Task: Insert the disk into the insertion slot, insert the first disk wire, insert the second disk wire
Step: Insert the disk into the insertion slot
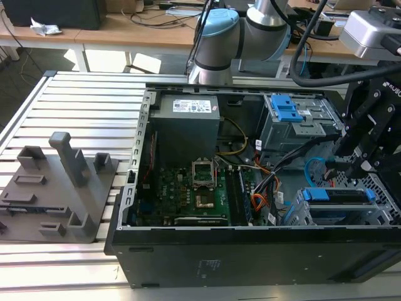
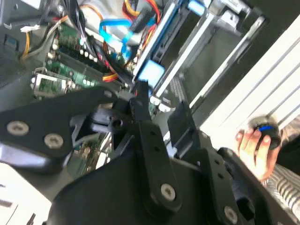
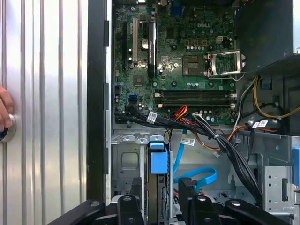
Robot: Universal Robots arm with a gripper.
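The disk sits in the slot in the case's near corner on the exterior view's right. Its blue frame faces up and its long axis runs along the case's near wall. In the first wrist view the fingers hang just above it, moderately apart, one on each side of the blue frame and holding nothing, so the disk lies straight below them. A loose blue cable loops just beside the disk, further inside the case, and a bundle of black cables crosses close by and crowds that side. The circuit board fills the case's middle. Outside the case, a person's hand rests on a round button on the table.
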